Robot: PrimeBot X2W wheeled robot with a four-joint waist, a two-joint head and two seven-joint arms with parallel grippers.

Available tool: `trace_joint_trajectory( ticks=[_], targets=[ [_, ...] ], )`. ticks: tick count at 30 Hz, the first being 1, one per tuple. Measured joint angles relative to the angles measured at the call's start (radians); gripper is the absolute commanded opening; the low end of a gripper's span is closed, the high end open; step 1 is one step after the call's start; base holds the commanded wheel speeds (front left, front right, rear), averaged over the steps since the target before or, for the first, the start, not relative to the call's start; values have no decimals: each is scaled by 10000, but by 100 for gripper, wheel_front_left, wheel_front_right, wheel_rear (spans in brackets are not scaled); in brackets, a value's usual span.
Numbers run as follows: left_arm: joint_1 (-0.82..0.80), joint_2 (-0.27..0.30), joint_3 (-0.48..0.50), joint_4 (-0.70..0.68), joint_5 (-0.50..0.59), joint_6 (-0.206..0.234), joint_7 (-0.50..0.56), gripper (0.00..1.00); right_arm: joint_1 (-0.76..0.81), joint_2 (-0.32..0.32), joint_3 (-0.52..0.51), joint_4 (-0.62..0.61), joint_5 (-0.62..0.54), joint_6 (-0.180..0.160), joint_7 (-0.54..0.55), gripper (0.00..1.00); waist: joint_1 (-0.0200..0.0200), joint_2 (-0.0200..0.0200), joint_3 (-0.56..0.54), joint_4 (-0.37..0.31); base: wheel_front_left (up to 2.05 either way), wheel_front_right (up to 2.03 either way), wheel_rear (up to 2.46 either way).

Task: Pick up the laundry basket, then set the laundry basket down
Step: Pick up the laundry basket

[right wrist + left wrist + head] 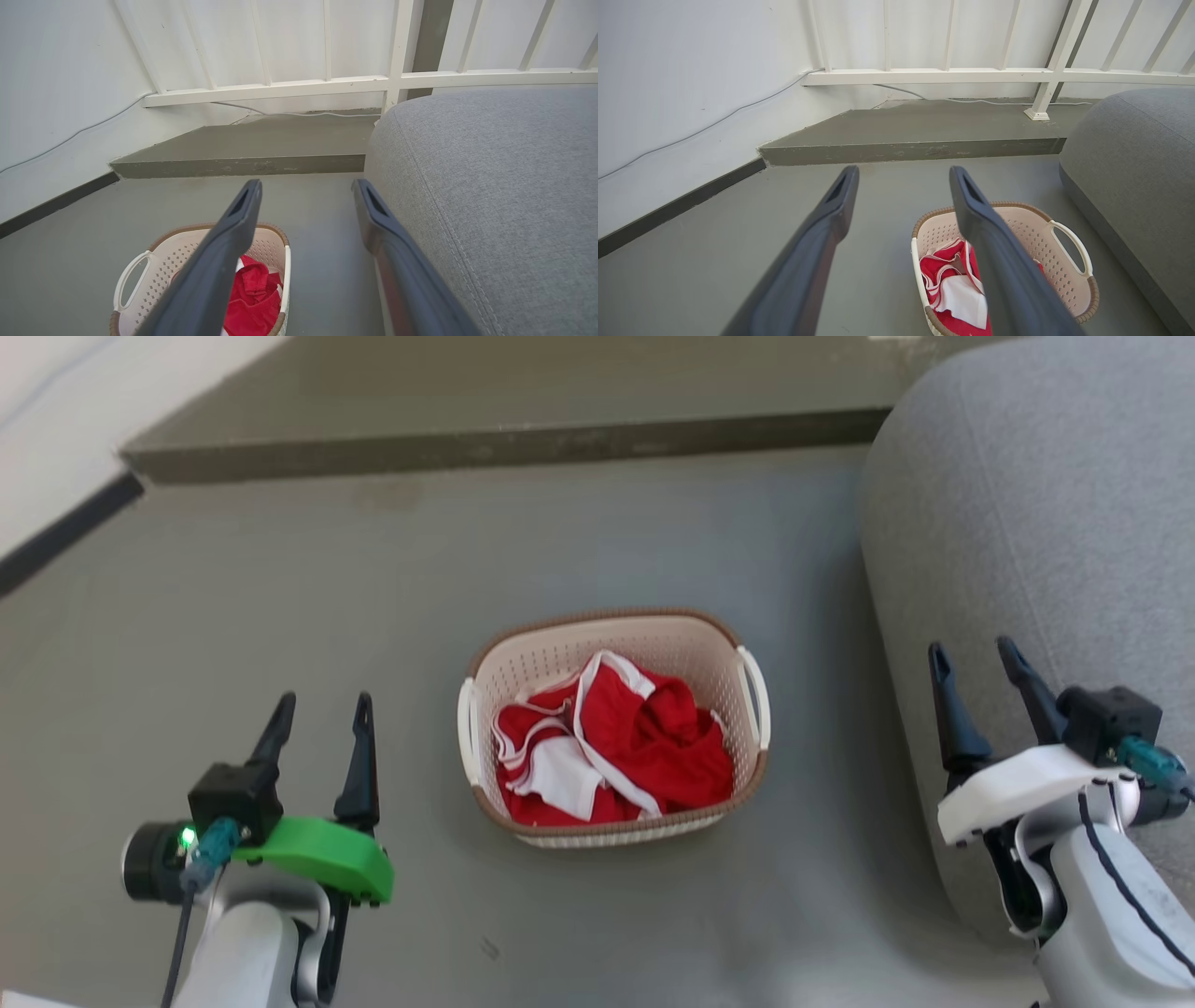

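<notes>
The basket (551, 658) stands upright on the floor (373, 597), between the two grippers and touched by neither. Red and white clothes (635, 747) lie crumpled inside the basket, below its brown rim. A white handle sits at each end of the basket, one (467, 728) on its left and one (754, 695) on its right, and both are free.

The left gripper (325, 698) hovers to the left of the basket, nearer the robot, and apart from it. Its fingers are spread wide with nothing between them. The right gripper (969, 647) hovers to the right of the basket, farther from it than the left one is. Its fingers are also parted wide and empty. Both point away from the robot.

A grey sofa (1027, 523) rises on the right of the basket, with a strip of bare floor between them. The right gripper shows against the sofa's edge; whether they touch I cannot tell. Beyond the basket runs a low step (504, 443), and past it a white railing (924, 77) against a white wall (691, 70), with a thin cable (714, 122) along the wall.
</notes>
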Motion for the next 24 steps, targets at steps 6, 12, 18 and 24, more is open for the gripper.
trace_joint_trajectory(
  ticks=[6, 12, 18, 24],
  targets=[
    [-615, -44, -2, -8, 61, 0, 0, 100, -529, 4, -29, 44, 12, 123, -2, 100, 0, 0, 815, 3, 0, 0, 0],
    [-1272, -96, -17, 17, 71, -10, 0, 100, -1096, -10, -134, 111, 27, 205, -12, 100, 0, 0, 1658, 17, 0, 0, 0],
    [-1927, -165, -12, 58, 71, -10, -4, 100, -1704, -23, -226, 150, 27, 217, -12, 100, 1, 0, 2513, 45, 0, 0, 0],
    [-2587, -314, -10, 153, 71, -86, -31, 100, -2387, -65, -251, 190, 27, 311, -13, 100, 1, 0, 3378, 71, 0, 0, 0]
  ],
)
